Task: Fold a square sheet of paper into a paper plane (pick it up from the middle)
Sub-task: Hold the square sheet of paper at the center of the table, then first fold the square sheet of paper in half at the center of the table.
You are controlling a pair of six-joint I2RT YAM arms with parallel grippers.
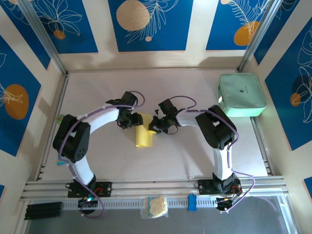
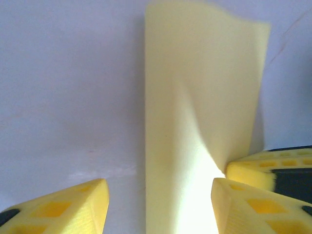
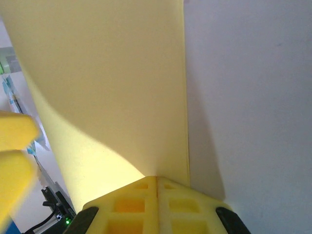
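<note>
The square sheet of paper is yellow and folded over into a narrow upright band at the table's middle; the paper plane is out of view. My right gripper is shut on the sheet's right edge, with the paper rising away from its tips. In the top view this gripper is at the sheet's upper right. My left gripper is at the sheet's upper left. Its jaws are open, and the paper runs between them, clear of the left finger. The right gripper's fingers show beside the left gripper's right finger.
A mint-green rounded case sits at the back right of the table. A cream wad in a clear bag and a blue piece lie on the near rail. Metal rails border the table left and right.
</note>
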